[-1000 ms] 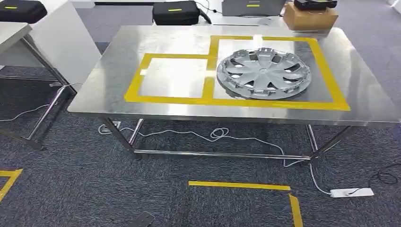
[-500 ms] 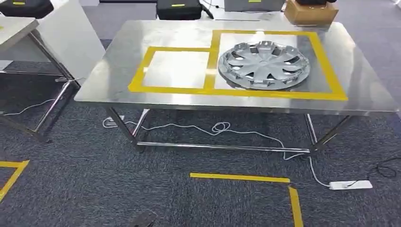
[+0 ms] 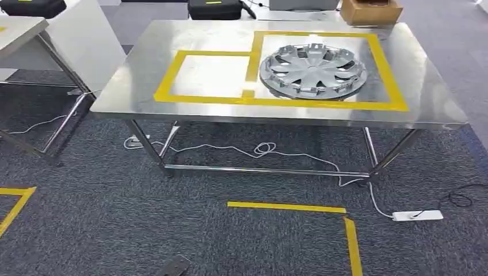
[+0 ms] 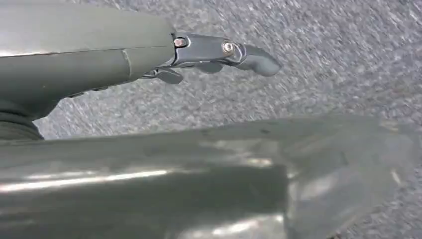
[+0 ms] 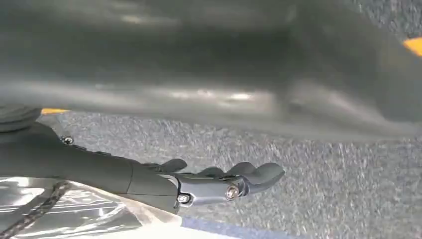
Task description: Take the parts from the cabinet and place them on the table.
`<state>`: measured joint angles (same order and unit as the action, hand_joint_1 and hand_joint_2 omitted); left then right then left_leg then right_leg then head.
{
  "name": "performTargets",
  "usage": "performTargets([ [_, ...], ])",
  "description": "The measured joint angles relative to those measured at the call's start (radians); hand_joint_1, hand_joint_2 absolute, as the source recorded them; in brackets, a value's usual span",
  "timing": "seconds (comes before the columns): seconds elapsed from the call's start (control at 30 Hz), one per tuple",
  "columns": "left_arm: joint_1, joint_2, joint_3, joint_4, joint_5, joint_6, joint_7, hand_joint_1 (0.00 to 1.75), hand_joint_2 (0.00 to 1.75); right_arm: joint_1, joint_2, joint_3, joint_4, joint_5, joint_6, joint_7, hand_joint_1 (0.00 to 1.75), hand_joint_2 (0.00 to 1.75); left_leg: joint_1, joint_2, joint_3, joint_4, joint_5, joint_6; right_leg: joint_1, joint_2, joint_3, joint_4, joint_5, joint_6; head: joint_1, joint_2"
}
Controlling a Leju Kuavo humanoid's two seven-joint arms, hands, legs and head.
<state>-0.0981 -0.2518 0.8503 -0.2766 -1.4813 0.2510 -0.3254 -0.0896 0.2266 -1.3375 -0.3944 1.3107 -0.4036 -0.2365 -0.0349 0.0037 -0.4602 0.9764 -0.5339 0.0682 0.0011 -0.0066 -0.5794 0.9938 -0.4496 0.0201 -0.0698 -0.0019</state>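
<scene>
The hubcap [image 3: 312, 71] lies flat on the steel table [image 3: 144, 63], well apart from both hands. The left hand [image 4: 209, 55] and right hand [image 5: 219, 181] hang over carpet, fingers loosely extended, holding nothing.

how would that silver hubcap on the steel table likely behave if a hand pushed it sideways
The hubcap lies flat inside the larger yellow-taped box, so it would probably slide rather than roll or tip. The steel table looks smooth and shiny, so little friction is likely. Its thin spoked shape suggests a light, fairly stiff shell, though its rim clips may be fragile.
</scene>
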Motion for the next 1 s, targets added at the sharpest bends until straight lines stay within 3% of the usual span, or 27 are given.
performTargets([
  [0.07,0.003,0.000,0.000,0.000,0.000,0.000,0.000,0.00,0.00,0.001,0.000,0.000,0.000,0.000,0.000,0.000,0.00,0.00,0.001,0.001,-0.004,-0.016,0.021,0.003,0.001,0.000,-0.002,-0.005,0.015,0.013,-0.002,0.000],
  [0.1,0.001,-0.003,0.000,0.000,-0.002,0.000,0.000,0.00,0.00,0.001,-0.002,0.000,0.000,0.000,0.000,-0.001,0.00,0.00,0.010,0.007,-0.006,-0.029,0.036,-0.004,-0.001,0.004,-0.011,0.008,-0.008,0.015,-0.004,0.000],
  [0.13,-0.002,-0.006,0.000,0.000,-0.003,0.000,0.000,0.00,0.00,0.002,-0.001,0.000,0.000,0.000,0.000,-0.002,0.00,0.00,0.011,0.005,-0.017,-0.032,0.046,0.004,-0.001,0.005,-0.033,0.037,-0.053,0.021,0.002,0.000],
  [0.17,-0.002,-0.008,0.000,0.000,-0.005,0.000,0.000,0.00,0.00,0.002,-0.001,0.000,0.000,0.000,0.001,-0.005,0.00,0.00,0.012,0.005,-0.030,-0.030,0.056,0.006,-0.004,0.005,-0.053,0.103,-0.112,0.026,0.004,0.000],
  [0.2,0.000,-0.009,0.000,0.000,-0.006,0.000,0.000,0.00,0.00,0.000,-0.003,0.000,0.000,-0.001,0.001,-0.005,0.00,0.00,0.011,0.005,-0.043,-0.027,0.063,0.004,-0.007,0.005,-0.074,0.181,-0.162,0.031,0.003,0.000],
  [0.23,0.003,-0.010,0.001,0.000,-0.006,0.000,0.000,0.00,0.00,0.000,-0.005,0.000,0.000,-0.001,0.001,-0.006,0.00,0.00,0.011,0.007,-0.058,-0.023,0.071,0.001,-0.008,0.005,-0.091,0.252,-0.193,0.037,0.002,0.000],
  [0.27,0.003,-0.010,0.001,0.000,-0.006,0.001,0.000,0.00,0.00,0.001,-0.005,0.000,0.000,-0.002,0.001,-0.006,0.00,0.00,0.012,0.007,-0.073,-0.018,0.079,-0.001,-0.009,0.005,-0.095,0.293,-0.192,0.041,0.003,0.000],
  [0.3,0.003,-0.010,0.001,0.000,-0.008,0.001,0.000,0.00,0.00,0.003,-0.005,0.000,0.000,-0.003,0.001,-0.006,0.00,0.00,0.013,0.008,-0.089,-0.012,0.086,-0.003,-0.012,0.005,-0.080,0.294,-0.161,0.044,0.003,0.000],
  [0.33,0.003,-0.011,0.001,0.000,-0.008,0.002,0.000,0.00,0.00,0.004,-0.006,0.000,0.000,-0.004,0.001,-0.006,0.00,0.00,0.014,0.008,-0.103,-0.005,0.091,-0.006,-0.015,0.005,-0.047,0.258,-0.120,0.048,0.003,0.000],
  [0.37,0.003,-0.011,0.001,0.000,-0.008,0.003,0.000,0.00,0.00,0.003,-0.006,0.000,0.000,-0.005,0.001,-0.006,0.00,0.00,0.016,0.008,-0.118,0.005,0.096,-0.010,-0.018,0.004,0.005,0.187,-0.083,0.051,0.002,0.000],
  [0.4,0.003,-0.011,0.001,0.000,-0.008,0.003,0.000,0.00,0.00,0.001,-0.006,0.000,0.000,-0.003,0.001,-0.006,0.00,0.00,0.018,0.008,-0.132,0.017,0.100,-0.015,-0.023,0.004,0.069,0.093,-0.068,0.056,0.003,0.000],
  [0.43,0.003,-0.011,0.001,-0.001,-0.008,0.003,0.000,0.00,0.00,-0.002,-0.006,0.000,0.000,-0.002,0.001,-0.006,0.00,0.00,0.012,0.007,-0.145,0.029,0.102,-0.020,-0.022,0.005,0.122,0.011,-0.105,0.060,0.005,0.000],
  [0.47,0.002,-0.011,0.001,-0.001,-0.009,0.004,-0.001,0.00,0.00,-0.004,-0.006,0.000,0.000,-0.002,0.001,-0.007,0.00,0.00,0.011,0.007,-0.152,0.039,0.106,-0.025,-0.019,0.010,0.139,-0.017,-0.114,0.043,0.000,0.000],
  [0.5,0.002,-0.011,0.002,-0.001,-0.009,0.005,-0.002,0.00,0.00,-0.003,-0.006,0.000,0.000,-0.002,0.001,-0.008,0.00,0.00,0.010,0.008,-0.153,0.043,0.114,-0.029,-0.018,0.006,0.118,-0.014,-0.113,0.035,0.001,0.000],
  [0.57,0.003,-0.011,0.002,-0.001,-0.010,0.006,-0.002,0.00,0.00,0.000,-0.006,0.000,0.000,-0.003,0.001,-0.009,0.00,0.00,0.012,0.007,-0.155,0.041,0.125,-0.039,-0.014,0.005,0.114,-0.010,-0.106,0.015,0.001,0.000],
  [0.6,0.004,-0.010,0.003,-0.001,-0.010,0.007,-0.002,0.00,0.00,0.000,-0.005,0.000,0.000,-0.003,0.001,-0.009,0.00,0.00,0.015,0.005,-0.160,0.048,0.116,-0.045,-0.020,-0.001,0.106,-0.013,-0.097,0.002,0.004,0.000],
  [0.63,0.005,-0.010,0.003,-0.001,-0.012,0.007,-0.002,0.00,0.00,0.000,-0.005,0.000,0.000,-0.003,0.001,-0.010,0.00,0.00,0.017,0.003,-0.169,0.073,0.067,-0.055,-0.020,-0.001,0.097,-0.013,-0.088,-0.008,-0.001,0.000],
  [0.67,0.006,-0.010,0.003,-0.001,-0.014,0.007,-0.002,0.00,0.00,0.000,-0.005,0.000,0.000,-0.003,0.001,-0.010,0.00,0.00,0.021,0.003,-0.183,0.132,0.003,-0.062,-0.019,-0.001,0.087,-0.013,-0.079,-0.016,-0.005,0.000],
  [0.73,0.005,-0.009,0.003,-0.001,-0.015,0.007,-0.002,0.00,0.00,0.001,-0.006,0.000,0.000,-0.004,0.001,-0.011,0.00,0.00,0.028,0.003,-0.215,0.282,-0.093,-0.071,-0.018,-0.002,0.068,-0.011,-0.061,-0.016,-0.004,0.000],
  [0.77,0.005,-0.009,0.003,-0.001,-0.015,0.007,-0.002,0.00,0.00,0.001,-0.006,0.000,0.000,-0.004,0.001,-0.011,0.00,0.00,0.030,0.003,-0.219,0.334,-0.105,-0.073,-0.017,-0.003,0.061,-0.010,-0.052,-0.016,-0.005,0.000],
  [0.8,0.006,-0.009,0.003,-0.001,-0.016,0.007,-0.002,0.00,0.00,0.001,-0.006,0.000,0.000,-0.004,0.001,-0.011,0.00,0.00,0.031,0.003,-0.206,0.339,-0.087,-0.073,-0.017,-0.002,0.048,-0.007,-0.043,-0.014,-0.005,0.000],
  [0.83,0.005,-0.009,0.003,-0.001,-0.016,0.007,-0.002,0.00,0.00,0.002,-0.006,0.000,0.000,-0.003,0.001,-0.011,0.00,0.00,0.031,0.003,-0.174,0.308,-0.051,-0.070,-0.017,-0.002,0.036,-0.004,-0.035,-0.012,-0.005,0.000],
  [0.9,0.005,-0.009,0.003,-0.001,-0.017,0.007,-0.002,0.00,0.00,0.002,-0.006,0.000,0.000,-0.004,0.001,-0.010,0.00,0.00,0.030,0.002,-0.062,0.134,0.010,-0.055,-0.015,0.000,0.022,-0.001,-0.024,-0.008,-0.005,0.000],
  [0.93,0.004,-0.008,0.003,-0.001,-0.017,0.007,-0.002,0.00,0.00,0.001,-0.005,0.000,0.000,-0.003,0.001,-0.010,0.00,0.00,0.026,0.000,-0.010,0.045,0.010,-0.043,-0.016,-0.001,0.018,-0.001,-0.019,-0.005,-0.005,0.000],
  [0.97,0.003,-0.008,0.003,-0.001,-0.017,0.007,-0.002,0.00,0.00,0.000,-0.003,0.000,0.000,-0.003,0.001,-0.010,0.00,0.00,0.023,0.000,0.007,0.009,0.002,-0.038,-0.013,-0.001,0.013,0.001,-0.012,0.002,-0.003,0.000],
  [1.0,0.002,-0.009,0.003,-0.001,-0.018,0.008,-0.002,0.00,0.00,0.000,-0.003,0.000,0.000,-0.004,0.001,-0.010,0.00,0.00,0.019,0.000,0.003,0.004,0.003,-0.037,-0.016,-0.002,0.006,0.000,-0.002,0.011,-0.005,0.000],
])
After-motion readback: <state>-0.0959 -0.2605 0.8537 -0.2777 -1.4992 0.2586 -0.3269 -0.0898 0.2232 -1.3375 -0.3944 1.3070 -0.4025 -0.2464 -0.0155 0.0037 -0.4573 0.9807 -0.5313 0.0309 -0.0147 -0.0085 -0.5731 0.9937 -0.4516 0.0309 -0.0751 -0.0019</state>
